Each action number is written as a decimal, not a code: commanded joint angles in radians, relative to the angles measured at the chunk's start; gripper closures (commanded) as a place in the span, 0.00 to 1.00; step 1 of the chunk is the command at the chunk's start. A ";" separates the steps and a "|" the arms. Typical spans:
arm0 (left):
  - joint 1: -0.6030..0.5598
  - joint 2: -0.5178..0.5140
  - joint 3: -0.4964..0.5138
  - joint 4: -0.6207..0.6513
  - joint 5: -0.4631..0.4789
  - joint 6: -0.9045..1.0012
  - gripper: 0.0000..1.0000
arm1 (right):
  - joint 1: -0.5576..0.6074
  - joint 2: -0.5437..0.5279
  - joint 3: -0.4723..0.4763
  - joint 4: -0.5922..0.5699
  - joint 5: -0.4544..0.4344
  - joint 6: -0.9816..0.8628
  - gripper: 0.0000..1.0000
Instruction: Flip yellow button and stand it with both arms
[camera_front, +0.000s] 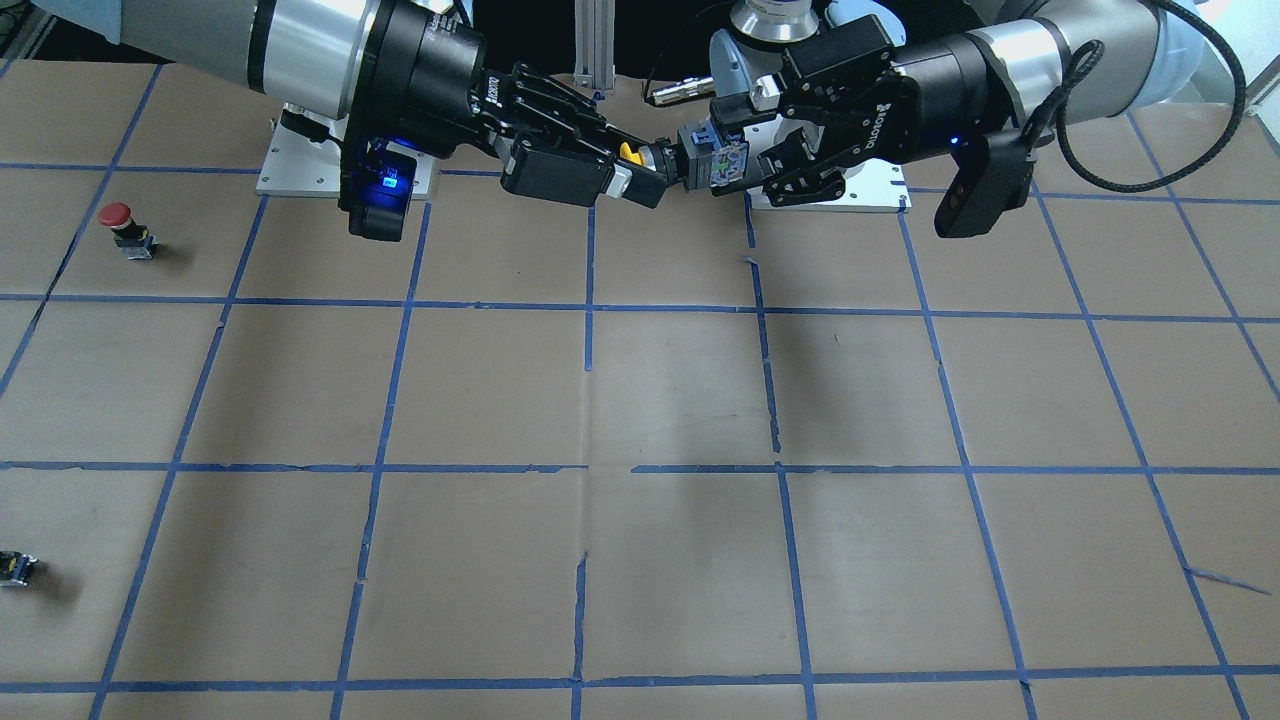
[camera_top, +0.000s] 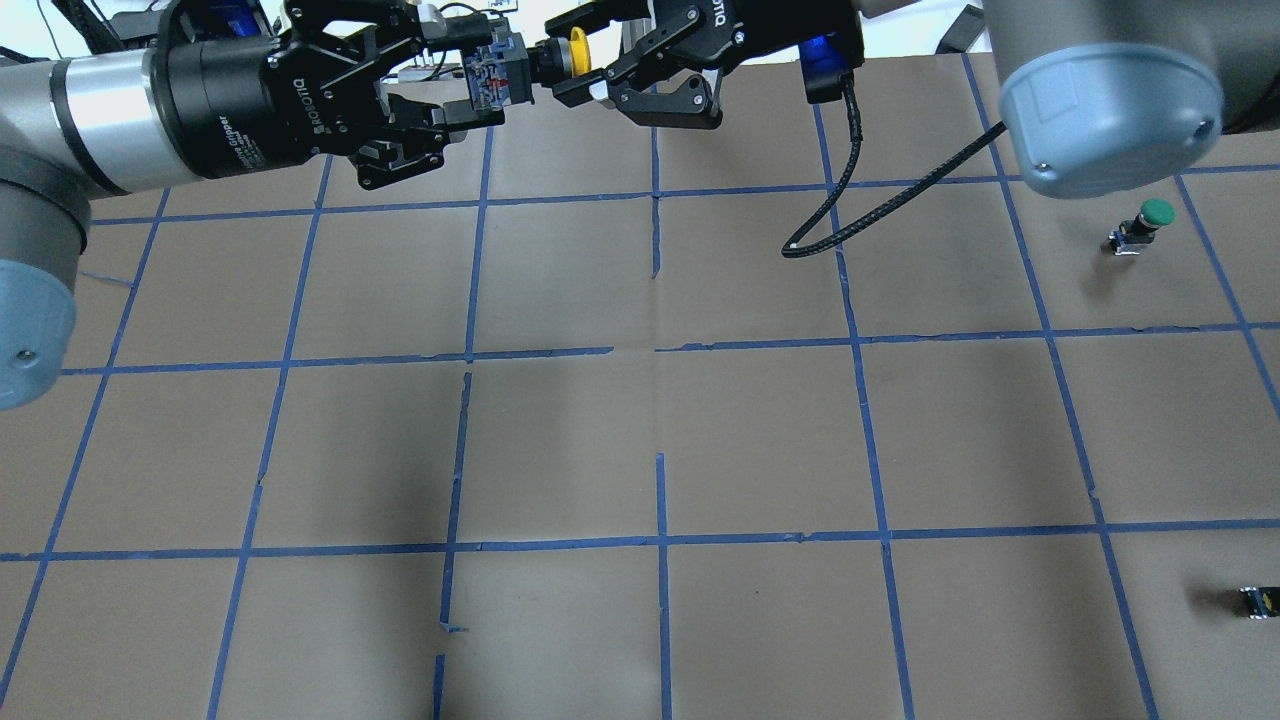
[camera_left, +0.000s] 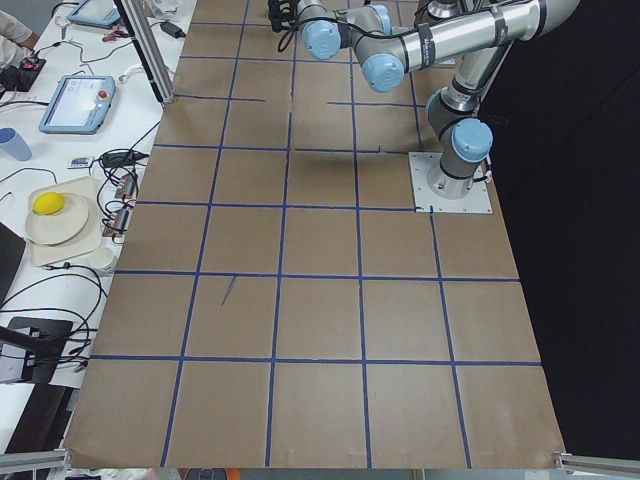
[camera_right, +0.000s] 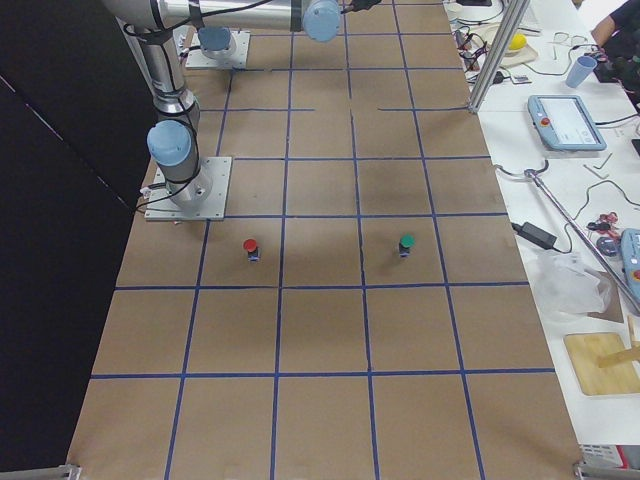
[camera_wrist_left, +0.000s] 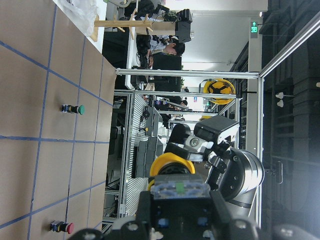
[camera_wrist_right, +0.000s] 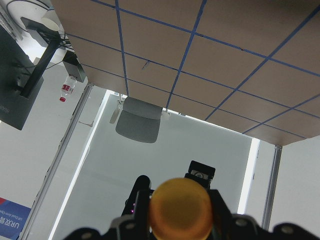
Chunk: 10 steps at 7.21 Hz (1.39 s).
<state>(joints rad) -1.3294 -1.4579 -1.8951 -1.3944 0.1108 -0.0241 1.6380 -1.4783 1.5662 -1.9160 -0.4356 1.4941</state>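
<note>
High over the table, about midway between the two arms, the yellow button is held in the air. It lies on its side, well clear of the brown paper surface. Both arms reach inward and meet at it, nose to nose.

The left gripper has its two fingers closed in on the grey and blue contact block, one on each side. The right gripper comes at the opposite end, fingers drawn narrow around the round yellow cap. The cap faces straight into that wrist's camera and fills the gap between the fingers. Both claws appear to have hold of the button at once.

Down on the blue-taped grid, two more buttons are on the robot's right-hand part of the table. A red-capped button stands cap up nearer the robot. A green-capped button stands cap up farther toward the operators' side, well apart from it.
</note>
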 joint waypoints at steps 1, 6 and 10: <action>-0.001 -0.001 0.001 -0.002 0.001 -0.005 0.00 | -0.007 0.000 0.000 0.000 -0.002 0.000 0.80; -0.002 -0.015 0.014 0.026 0.205 -0.026 0.00 | -0.217 0.000 0.002 0.000 -0.089 -0.239 0.93; -0.048 -0.073 0.062 0.068 0.683 -0.036 0.00 | -0.251 0.019 0.014 0.058 -0.458 -0.658 0.95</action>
<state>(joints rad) -1.3684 -1.5039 -1.8615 -1.3298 0.6497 -0.0581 1.3917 -1.4728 1.5736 -1.8843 -0.7578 0.9870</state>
